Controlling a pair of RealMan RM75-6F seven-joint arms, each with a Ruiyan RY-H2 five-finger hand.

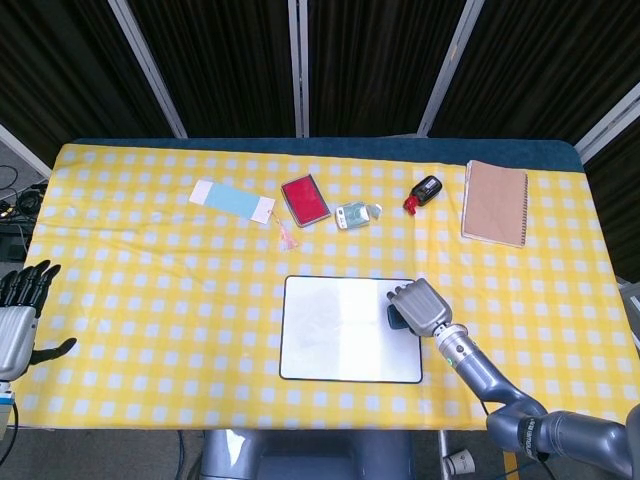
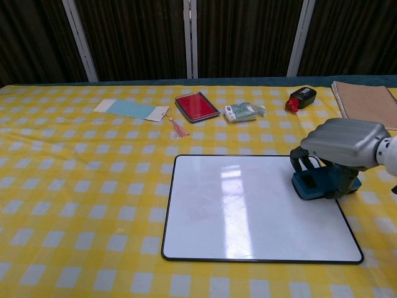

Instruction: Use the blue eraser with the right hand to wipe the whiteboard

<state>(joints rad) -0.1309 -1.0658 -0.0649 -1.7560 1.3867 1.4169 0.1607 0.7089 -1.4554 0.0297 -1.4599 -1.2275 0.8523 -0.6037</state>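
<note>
The whiteboard [image 1: 340, 330] [image 2: 248, 211] lies flat on the checked cloth near the table's front edge. My right hand [image 1: 420, 307] [image 2: 344, 144] grips the blue eraser [image 1: 396, 317] [image 2: 319, 184] from above and presses it on the board's far right part, close to the right rim. Most of the eraser is hidden under the hand in the head view. My left hand [image 1: 18, 318] hangs off the table's left edge with fingers spread, holding nothing; the chest view does not show it.
Along the far side lie a light blue card with a tassel [image 1: 232, 200], a red case [image 1: 305, 199], a small silver packet [image 1: 355, 214], a black bottle with a red cap [image 1: 424, 192] and a brown notebook [image 1: 495, 202].
</note>
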